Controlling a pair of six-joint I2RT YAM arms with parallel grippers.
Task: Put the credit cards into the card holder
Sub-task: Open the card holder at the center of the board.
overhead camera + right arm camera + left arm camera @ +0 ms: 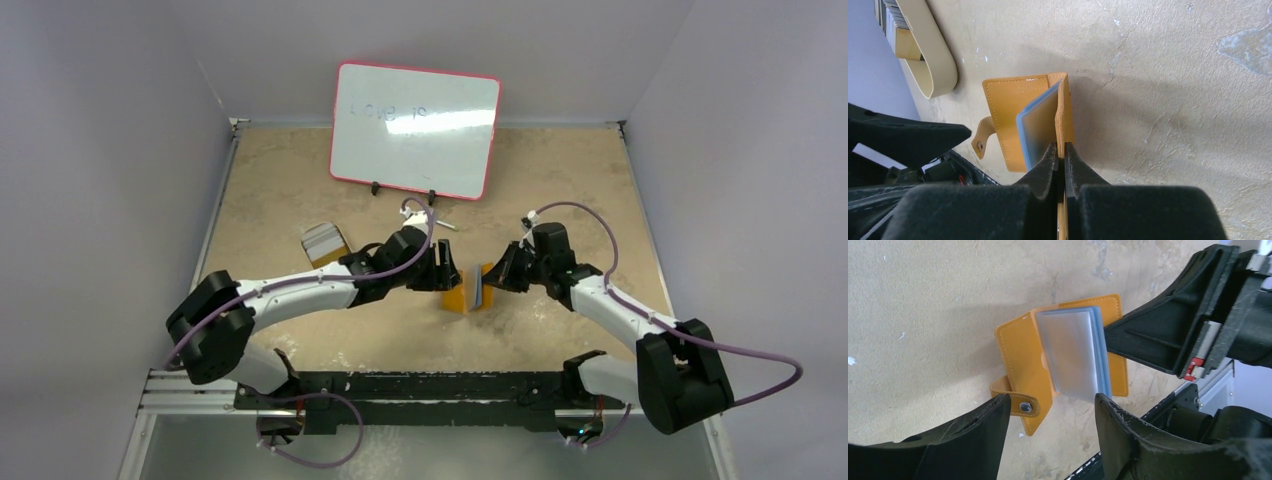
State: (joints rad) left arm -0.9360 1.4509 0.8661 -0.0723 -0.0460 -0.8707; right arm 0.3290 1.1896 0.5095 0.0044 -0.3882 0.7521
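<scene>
From above, the card holder (467, 291) was seen standing half open on the table (300, 190), slightly toward 5 o'clock from its middle. The left claw (441, 272) was at 9 o'clock of it and the right claw (492, 280) at 3 o'clock. A tan dish (335, 257) was placed at 10 o'clock of the holder. What looked like the credit cards (320, 238) were standing in it, though this could not be told for sure.

In the left wrist view, the left claw (1053, 437) was spread wide and nothing was held in it. The clear sleeves (1075, 352) were fanned out at 12 o'clock, with the snap tab (1018, 405) near the left finger.

In the right wrist view, the right claw (1064, 161) was pressed together on the edge of one cover, so the holder was pinched and kept upright.

The holder is judged to be light and soft. Its covers would bend, and the thin sleeves are probably slippery and floppy. It is best taken by a stitched cover edge, away from the sleeves. The cards are likely stiff, thin and smooth, so a grip on the short edges is advised.
</scene>
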